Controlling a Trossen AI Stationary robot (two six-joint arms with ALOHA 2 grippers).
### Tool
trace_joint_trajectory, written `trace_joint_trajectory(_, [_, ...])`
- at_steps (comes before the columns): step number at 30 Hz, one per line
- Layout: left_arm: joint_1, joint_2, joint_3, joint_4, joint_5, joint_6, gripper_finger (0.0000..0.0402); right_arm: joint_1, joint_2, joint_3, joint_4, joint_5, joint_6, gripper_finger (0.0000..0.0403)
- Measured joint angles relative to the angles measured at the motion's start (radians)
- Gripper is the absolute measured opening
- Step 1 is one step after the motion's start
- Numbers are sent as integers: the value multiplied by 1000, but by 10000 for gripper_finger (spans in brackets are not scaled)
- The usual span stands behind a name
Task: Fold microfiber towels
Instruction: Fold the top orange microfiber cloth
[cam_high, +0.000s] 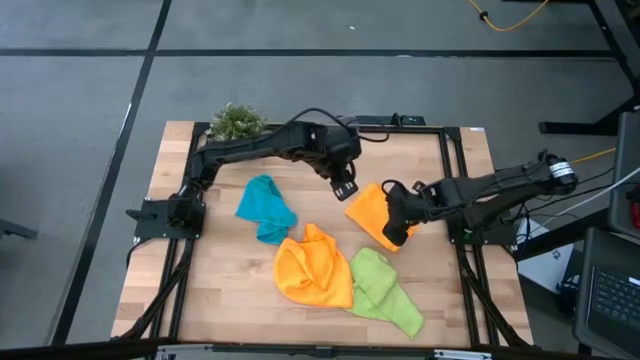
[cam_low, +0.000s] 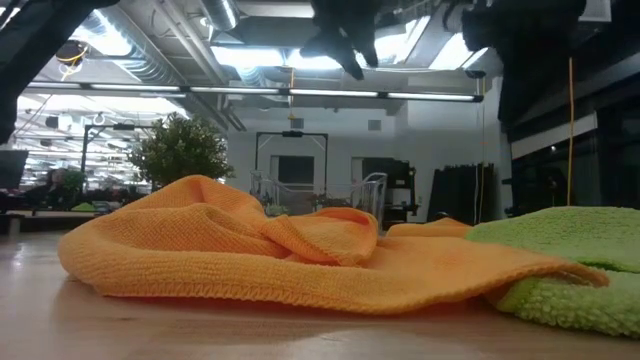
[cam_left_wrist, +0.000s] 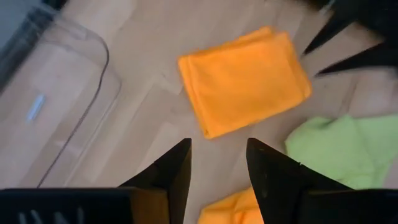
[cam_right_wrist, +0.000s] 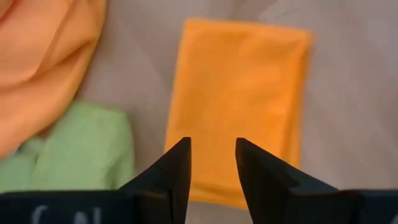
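I am hovering my left gripper (cam_left_wrist: 217, 163) and my right gripper (cam_right_wrist: 211, 163) over the folded orange towel (cam_high: 372, 213), which is lying flat toward the right side of the surface (cam_high: 230, 290). Both sets of jaws are standing narrowly parted and are holding nothing. Near the front edge, the crumpled orange towel (cam_high: 312, 265) is touching the lime green towel (cam_high: 385, 290), and the teal towel (cam_high: 265, 207) is lying apart on the left. All of them look light, soft and limp, so I am expecting them to sag and drag rather than keep shape. I am judging a pinch at an outer corner or hem best, one corner in each set of jaws, lifting low so the cloth spreads before folding.
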Motion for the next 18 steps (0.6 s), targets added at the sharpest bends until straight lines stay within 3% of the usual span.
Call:
trace_joint_trajectory(4, [-15, -45, 2, -10, -9, -47, 146, -111, 9, -50, 113, -171, -150, 129])
trace_joint_trajectory(12, [-75, -107, 3, -36, -135, -118, 146, -302, 101, -138, 322, -194, -454, 129])
trace_joint_trajectory(18, [-104, -106, 0, -42, -165, -122, 146, -371, 246, -161, 404, -283, -600, 129])
